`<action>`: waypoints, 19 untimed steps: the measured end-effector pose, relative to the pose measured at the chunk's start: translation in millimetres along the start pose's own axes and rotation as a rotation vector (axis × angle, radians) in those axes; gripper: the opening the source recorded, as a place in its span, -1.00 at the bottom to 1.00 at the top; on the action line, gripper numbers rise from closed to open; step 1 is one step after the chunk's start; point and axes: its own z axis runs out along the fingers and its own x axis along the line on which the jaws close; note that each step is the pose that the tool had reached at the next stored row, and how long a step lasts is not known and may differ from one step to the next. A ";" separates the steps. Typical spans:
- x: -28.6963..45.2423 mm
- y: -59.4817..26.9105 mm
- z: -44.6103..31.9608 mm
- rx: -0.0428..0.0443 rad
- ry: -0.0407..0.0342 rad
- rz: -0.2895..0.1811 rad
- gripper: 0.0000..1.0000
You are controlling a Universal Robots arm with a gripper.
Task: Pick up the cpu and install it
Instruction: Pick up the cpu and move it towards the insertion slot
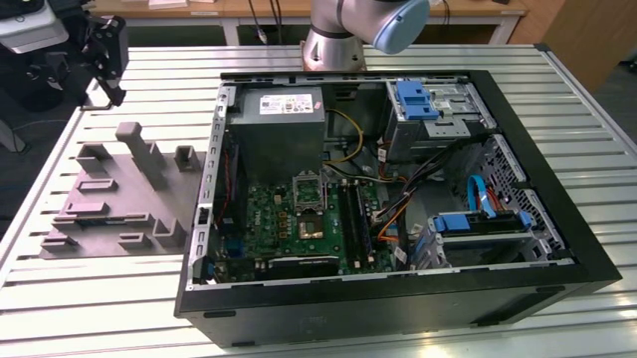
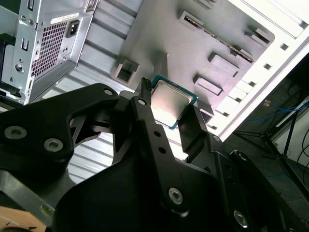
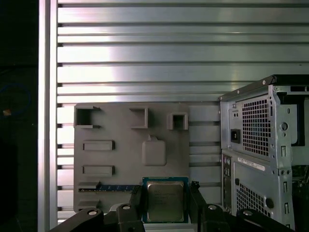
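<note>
Black two-finger gripper [image 3: 165, 205], fingers drawn in narrow, clamped on the cpu [image 3: 165, 200] — a small flat square chip with a silvery metal top and a thin blue-green rim. One dark finger [image 3: 136, 199] bears on each of two opposite edges of the chip. Both wrist views show this hold. The cpu is carried in the air, off every surface.

In the exterior view the gripper hangs high near the far corner of the slatted aluminium table [image 1: 89, 298], on the exterior view's left.

Under it, along that same edge of the table, lies a flat grey moulded tray [image 1: 110, 209] with raised posts and open pockets. In both wrist views the cpu hangs above this tray. In the second wrist view the chip is tilted against the tray's face.

Just beside the tray, from left of mid-table toward, but short of, the edge on the exterior view's right, lies the open black computer case [image 1: 557, 224]. Inside it, going rightward:
- a big grey power supply box with a white label [image 1: 283, 127], at the far side
- a green motherboard [image 1: 268, 224], nearer
- a metal-framed rectangular socket with a dark centre [image 1: 310, 225], on the board and well apart from the cpu
- two blue plastic drive brackets [image 1: 416, 101], toward the case's right wall
</note>
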 end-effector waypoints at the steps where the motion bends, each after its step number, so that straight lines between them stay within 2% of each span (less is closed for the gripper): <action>1: -0.4 0.0 0.1 -0.0001 0.0000 0.000 -0.06; 19: -6.2 0.2 0.2 0.0000 0.0000 0.000 -0.06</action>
